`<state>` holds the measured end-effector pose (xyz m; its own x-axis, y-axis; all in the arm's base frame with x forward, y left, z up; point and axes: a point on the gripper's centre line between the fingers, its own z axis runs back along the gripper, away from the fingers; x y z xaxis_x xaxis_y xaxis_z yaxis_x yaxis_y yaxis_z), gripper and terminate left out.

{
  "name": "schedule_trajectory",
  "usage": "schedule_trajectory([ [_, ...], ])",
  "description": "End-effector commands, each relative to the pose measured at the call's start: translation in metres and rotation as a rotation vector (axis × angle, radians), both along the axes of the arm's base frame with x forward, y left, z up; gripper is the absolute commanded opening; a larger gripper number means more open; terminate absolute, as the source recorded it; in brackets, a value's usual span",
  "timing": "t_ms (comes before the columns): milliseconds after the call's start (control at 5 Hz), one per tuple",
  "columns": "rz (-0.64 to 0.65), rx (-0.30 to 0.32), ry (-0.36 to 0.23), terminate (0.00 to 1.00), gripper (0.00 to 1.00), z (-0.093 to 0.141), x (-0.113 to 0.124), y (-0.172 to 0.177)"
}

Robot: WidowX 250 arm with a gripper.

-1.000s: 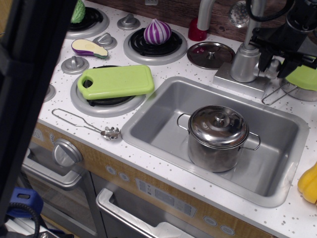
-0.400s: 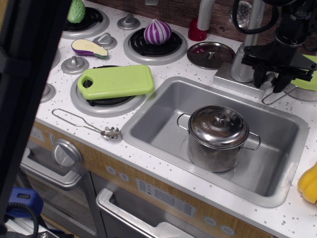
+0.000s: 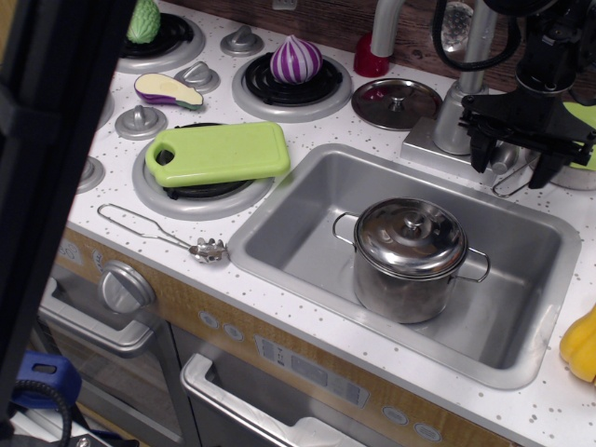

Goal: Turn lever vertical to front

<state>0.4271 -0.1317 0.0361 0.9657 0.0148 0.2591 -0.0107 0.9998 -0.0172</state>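
The tap's grey cylindrical body (image 3: 453, 123) stands on its base behind the sink, with the tall spout pipe (image 3: 480, 37) rising from it. The lever (image 3: 503, 156) is a short silver-grey bar jutting from the body's right side, partly hidden by my gripper. My black gripper (image 3: 510, 162) hangs over it with its fingers pointing down. The jaws are open, with one fingertip (image 3: 480, 154) left of the lever and the other to its right. I cannot tell whether either finger touches the lever.
A lidded steel pot (image 3: 410, 256) sits in the sink (image 3: 279, 233). A loose lid (image 3: 396, 101), a red tap knob (image 3: 371, 56) and a clear knob (image 3: 455, 26) are near the tap. A wire-handled strainer with a green piece (image 3: 582, 140) lies right of my gripper. A green cutting board (image 3: 219, 152) lies on a burner.
My gripper has moved down a little, and now straddles the lever at the tap's right side. The pot and the other things have not moved.
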Motion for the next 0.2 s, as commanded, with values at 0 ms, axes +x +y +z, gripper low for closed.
schedule_trajectory([
  [0,-0.015,-0.023,-0.056,1.0,1.0,0.0235,0.0046,-0.0095],
])
